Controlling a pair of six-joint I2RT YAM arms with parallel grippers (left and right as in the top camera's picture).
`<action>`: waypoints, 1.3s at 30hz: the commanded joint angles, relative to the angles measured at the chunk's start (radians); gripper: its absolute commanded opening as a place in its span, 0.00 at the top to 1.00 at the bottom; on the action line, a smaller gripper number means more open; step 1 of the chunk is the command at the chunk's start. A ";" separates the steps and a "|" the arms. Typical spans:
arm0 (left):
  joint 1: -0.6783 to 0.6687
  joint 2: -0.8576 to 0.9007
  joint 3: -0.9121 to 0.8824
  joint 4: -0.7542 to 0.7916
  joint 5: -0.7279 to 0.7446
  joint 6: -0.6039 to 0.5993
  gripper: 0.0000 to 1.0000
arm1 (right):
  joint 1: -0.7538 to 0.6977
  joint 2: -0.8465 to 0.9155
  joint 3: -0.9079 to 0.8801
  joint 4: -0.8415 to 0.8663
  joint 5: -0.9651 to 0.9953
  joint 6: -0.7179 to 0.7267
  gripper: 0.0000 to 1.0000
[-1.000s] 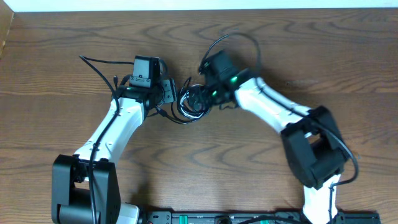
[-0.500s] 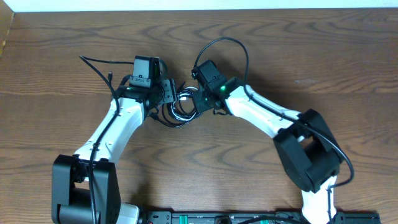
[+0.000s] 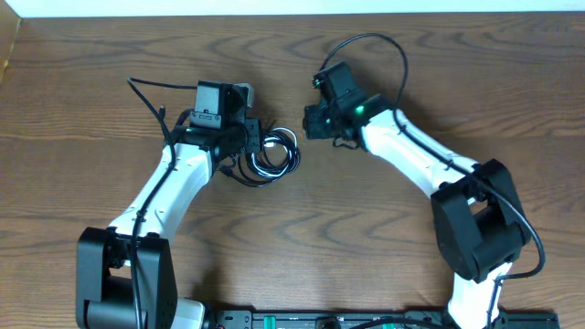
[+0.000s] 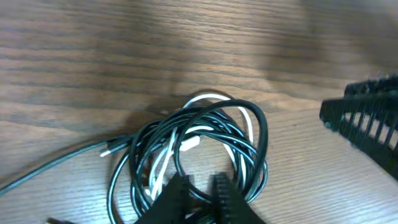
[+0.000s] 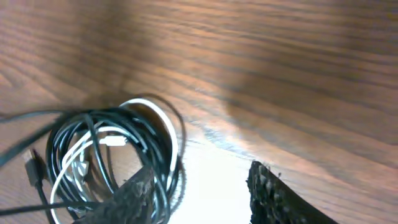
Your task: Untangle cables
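The cables (image 3: 274, 164) lie as one coiled bundle of black strands and a white one on the wooden table, left of centre. My left gripper (image 3: 256, 144) sits at the bundle's left side. In the left wrist view its jaws (image 4: 199, 182) are shut on strands at the near rim of the cables (image 4: 163, 124). My right gripper (image 3: 309, 122) hovers just right of the bundle, apart from it. Seen from the right wrist, it (image 5: 200, 168) is open over bare table, with the cables (image 5: 152, 134) beside its left finger.
A loose black strand (image 3: 144, 91) trails from the bundle towards the upper left. The right arm's own thick wire (image 3: 384, 44) loops above it. The table's far edge (image 3: 292, 13) runs along the top. Both arm bases (image 3: 119, 283) stand at the near edge.
The right gripper has pulled back from the bundle to the right and now stands open. The left gripper has closed on the bundle. The coil has shifted slightly.
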 commanded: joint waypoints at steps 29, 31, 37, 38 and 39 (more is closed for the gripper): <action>0.001 0.015 -0.001 -0.037 -0.292 -0.174 0.50 | 0.108 0.132 0.013 -0.071 -0.057 0.024 0.71; 0.001 0.034 -0.001 -0.036 -0.291 -0.184 0.50 | 0.108 0.132 0.013 -0.064 -0.058 0.024 0.72; 0.003 0.099 0.000 -0.004 -0.214 -0.212 0.50 | 0.108 0.132 0.013 -0.057 -0.058 0.024 0.71; 0.003 0.107 0.000 0.000 -0.198 -0.212 0.50 | 0.108 0.132 0.013 -0.057 -0.058 0.024 0.71; 0.003 0.113 0.000 0.001 -0.196 -0.212 0.50 | 0.108 0.132 0.013 -0.057 -0.058 0.024 0.71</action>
